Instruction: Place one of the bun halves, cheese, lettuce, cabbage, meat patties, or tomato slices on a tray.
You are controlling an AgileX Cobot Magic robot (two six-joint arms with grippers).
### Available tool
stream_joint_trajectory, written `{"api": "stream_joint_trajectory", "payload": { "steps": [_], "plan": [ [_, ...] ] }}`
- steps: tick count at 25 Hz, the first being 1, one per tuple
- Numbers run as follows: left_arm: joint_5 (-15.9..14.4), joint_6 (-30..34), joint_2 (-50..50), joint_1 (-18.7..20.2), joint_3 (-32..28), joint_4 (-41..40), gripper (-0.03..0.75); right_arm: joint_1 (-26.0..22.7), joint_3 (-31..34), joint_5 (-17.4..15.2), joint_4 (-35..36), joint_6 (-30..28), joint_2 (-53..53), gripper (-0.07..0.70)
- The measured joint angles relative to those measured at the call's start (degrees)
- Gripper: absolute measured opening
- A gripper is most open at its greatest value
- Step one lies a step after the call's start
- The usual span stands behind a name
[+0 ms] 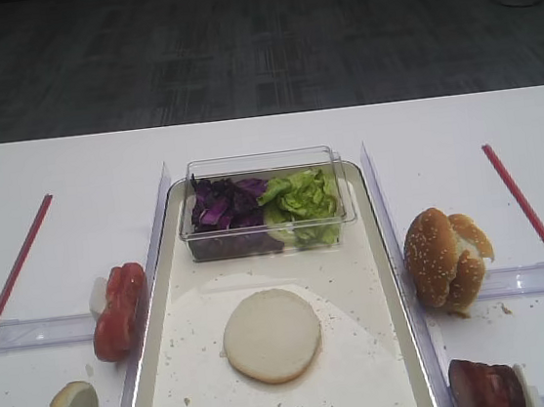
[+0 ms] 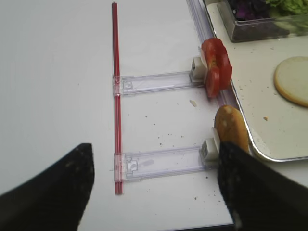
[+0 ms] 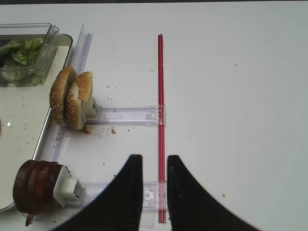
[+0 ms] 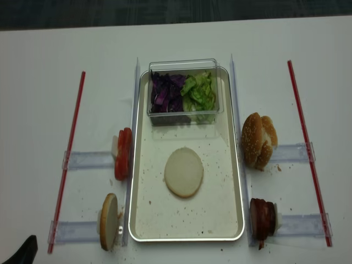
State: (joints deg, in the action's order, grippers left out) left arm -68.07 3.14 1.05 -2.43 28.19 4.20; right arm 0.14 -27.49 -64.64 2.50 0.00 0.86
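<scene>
Looking down, you see your left gripper [image 2: 154,185] hovering low over the table, jaws spread wide and empty; your right gripper [image 3: 155,190] hangs nearly closed, empty, above the red strip [image 3: 161,120], while the bun half [image 1: 271,335] lies flat mid-tray [image 1: 356,253]

No text, label, brand or number can be read anywhere — not in any view.
</scene>
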Motion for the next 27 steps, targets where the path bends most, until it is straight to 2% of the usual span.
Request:
{"api": "stream_joint_trajectory", "payload": {
  "steps": [27],
  "plan": [
    [0.00,0.00,0.00,0.00,0.00,0.00,0.493,0.00,0.00,0.00,0.00,0.00,0.00,0.175]
  ]
}}
